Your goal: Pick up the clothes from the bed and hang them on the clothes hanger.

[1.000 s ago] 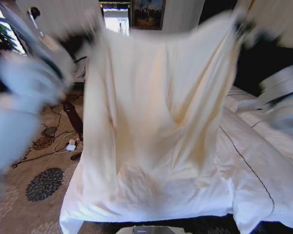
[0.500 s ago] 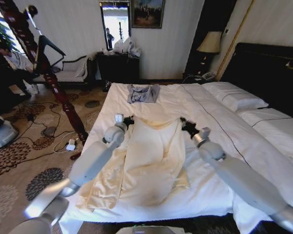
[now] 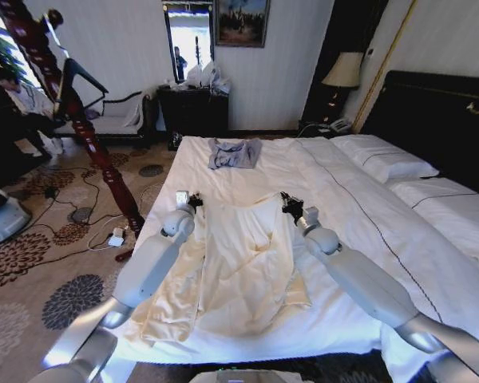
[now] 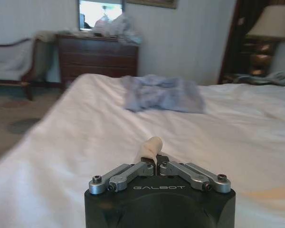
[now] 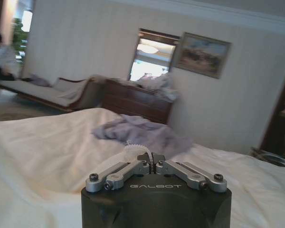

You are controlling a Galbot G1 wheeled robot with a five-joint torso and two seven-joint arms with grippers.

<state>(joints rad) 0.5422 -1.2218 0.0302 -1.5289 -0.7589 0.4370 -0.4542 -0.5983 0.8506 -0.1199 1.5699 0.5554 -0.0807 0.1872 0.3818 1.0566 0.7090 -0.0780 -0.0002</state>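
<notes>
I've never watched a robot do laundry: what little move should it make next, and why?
Probably open both pincers together. The left pincer and right pincer are each shut on a top corner of the cream garment, which lies flat on the bed, far from the hanger.

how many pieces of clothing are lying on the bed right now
2. The cream robe is spread on the bed near its foot, pinched at its top edge by the left gripper and right gripper. A small grey-blue garment lies farther up. Others could be hidden underneath.
</notes>
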